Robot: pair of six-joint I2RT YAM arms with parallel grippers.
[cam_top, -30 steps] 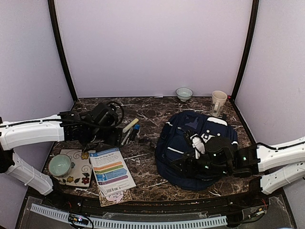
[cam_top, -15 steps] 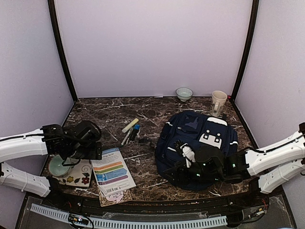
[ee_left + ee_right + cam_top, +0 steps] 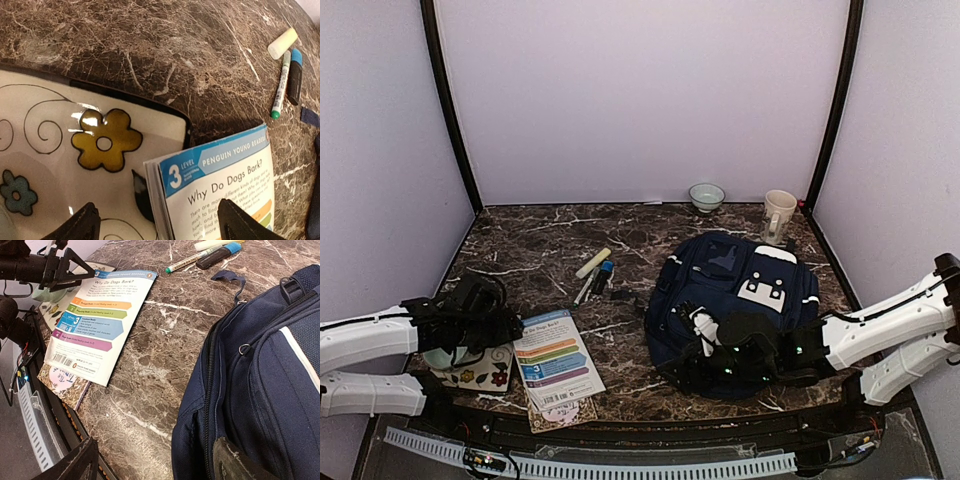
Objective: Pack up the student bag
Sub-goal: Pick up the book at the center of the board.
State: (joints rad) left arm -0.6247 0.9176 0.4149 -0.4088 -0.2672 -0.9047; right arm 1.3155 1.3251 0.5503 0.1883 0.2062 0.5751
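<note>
Marble tabletop (image 3: 530,232) carries everything; the student bag (image 3: 740,290), navy with white stripes and a white dotted patch, lies flat on the right half, front pockets facing up; a white mug (image 3: 779,214) stands just behind it near the back right corner, and a small pale bowl (image 3: 706,196) sits against the back wall to the mug's left.

The right pincer (image 3: 705,345) hangs low over the bag's near-left edge; in the right wrist view its fingers stand wide apart with nothing clamped, one in front of the navy fabric, the other out over the tabletop's front edge.

The left pincer (image 3: 490,318) hovers at the near left, above the spot where a flowered plate (image 3: 485,372) meets a children's reader (image 3: 555,360) titled "Why Do Dogs Bark?"; its fingers too are spread wide and hold nothing; the reader's corner overlaps the plate; a pale green bowl (image 3: 442,352) rests on the plate, partly hidden behind the left pincer; a patterned notebook (image 3: 560,412) peeks from beneath the reader's near end.

Farther back, between reader and bag, lie a pale yellow highlighter (image 3: 593,262), a blue-capped marker (image 3: 604,274) and a green-tipped pen (image 3: 583,291), close together and roughly parallel; a small navy tab (image 3: 620,293) lies just beside the marker, on the bag's side.
</note>
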